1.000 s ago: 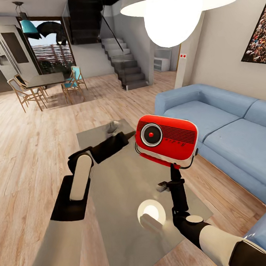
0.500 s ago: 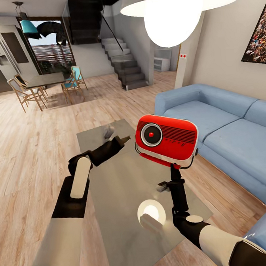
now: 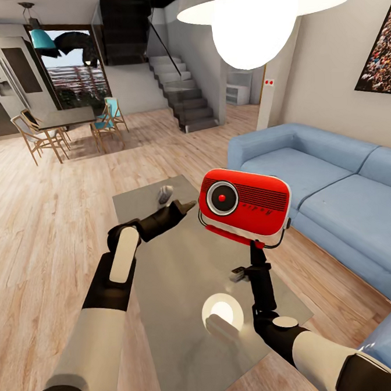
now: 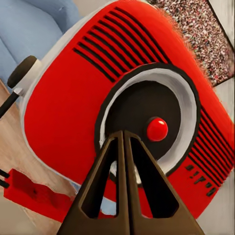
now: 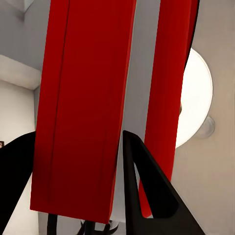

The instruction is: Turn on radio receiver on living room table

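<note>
The red radio receiver (image 3: 246, 206) is held in the air above the glossy grey-beige table (image 3: 167, 291). My right gripper (image 3: 258, 245) is shut on its underside from below. In the right wrist view the radio's red and white body (image 5: 83, 98) sits between the black fingers (image 5: 144, 186). My left gripper (image 3: 189, 206) is shut and points at the radio's round dial from the left, a short gap away. In the left wrist view its closed tip (image 4: 122, 134) sits just before the dial, beside the red centre button (image 4: 157, 129). The slatted grille (image 4: 107, 44) runs alongside.
A blue sectional sofa (image 3: 335, 197) runs along the right of the table. A lit white pendant lamp (image 3: 253, 22) hangs overhead, with its bright reflection (image 3: 222, 311) on the tabletop. Wood floor (image 3: 40, 229) lies to the left, and dining chairs (image 3: 37, 136) and stairs (image 3: 183, 97) stand far behind.
My left forearm has swung slightly to the right and its tip has settled a little lower beside the dial. The radio and the right arm have stayed put.
</note>
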Motion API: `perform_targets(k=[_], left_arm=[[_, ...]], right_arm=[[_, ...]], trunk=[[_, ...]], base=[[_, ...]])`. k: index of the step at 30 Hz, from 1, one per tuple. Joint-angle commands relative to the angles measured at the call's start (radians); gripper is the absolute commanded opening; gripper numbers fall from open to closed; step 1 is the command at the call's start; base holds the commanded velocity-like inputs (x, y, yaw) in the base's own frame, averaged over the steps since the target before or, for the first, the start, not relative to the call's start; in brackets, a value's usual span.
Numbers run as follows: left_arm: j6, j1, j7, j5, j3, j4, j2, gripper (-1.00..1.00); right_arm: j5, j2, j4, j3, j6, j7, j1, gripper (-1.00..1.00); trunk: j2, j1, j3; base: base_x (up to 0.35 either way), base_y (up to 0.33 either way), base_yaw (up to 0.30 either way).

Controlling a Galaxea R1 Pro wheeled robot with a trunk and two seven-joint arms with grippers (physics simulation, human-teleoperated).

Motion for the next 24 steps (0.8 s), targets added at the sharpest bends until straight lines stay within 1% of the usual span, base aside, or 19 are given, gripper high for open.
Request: perform_targets(k=[1, 4, 7, 9, 13, 17, 19, 24], left_arm=[[0.001, -0.002, -0.005, 0.000, 0.000, 0.001, 0.000, -1.00], [0.005, -0.013, -0.057, 0.000, -0.002, 0.017, 0.000, -1.00], [0.006, -0.027, -0.138, 0.000, -0.013, 0.046, 0.000, -1.00], [0.007, -0.034, -0.181, 0.000, -0.018, 0.069, 0.000, -1.00], [0.007, -0.044, -0.211, 0.000, -0.029, 0.098, 0.000, -1.00], [0.007, -0.048, -0.244, 0.000, -0.076, 0.109, 0.000, -1.00], [0.007, -0.048, -0.255, 0.000, -0.092, 0.110, 0.000, -1.00], [0.005, -0.049, -0.263, 0.000, -0.103, 0.126, 0.000, -1.00]], right_arm=[[0.003, 0.000, -0.001, 0.001, -0.001, 0.000, 0.000, -1.00], [0.003, 0.000, -0.001, 0.001, 0.005, 0.000, 0.000, -1.00], [0.004, 0.000, -0.001, 0.001, 0.032, 0.000, 0.000, -1.00], [0.004, 0.000, -0.001, 0.001, 0.041, 0.000, 0.000, -1.00], [0.005, 0.000, -0.001, 0.001, 0.047, 0.000, 0.000, -1.00], [0.005, 0.000, 0.000, 0.002, 0.061, 0.000, 0.000, -1.00], [0.005, 0.000, 0.000, 0.002, 0.069, 0.000, 0.000, -1.00], [0.005, 0.001, 0.000, 0.002, 0.076, 0.000, 0.000, -1.00]], trunk=[[0.000, 0.000, 0.000], [0.000, 0.000, 0.000], [0.000, 0.000, 0.000], [0.000, 0.000, 0.000], [0.000, 0.000, 0.000], [0.000, 0.000, 0.000], [0.000, 0.000, 0.000], [0.000, 0.000, 0.000]], base=[[0.000, 0.000, 0.000], [0.000, 0.000, 0.000], [0.000, 0.000, 0.000], [0.000, 0.000, 0.000], [0.000, 0.000, 0.000], [0.000, 0.000, 0.000], [0.000, 0.000, 0.000], [0.000, 0.000, 0.000]])
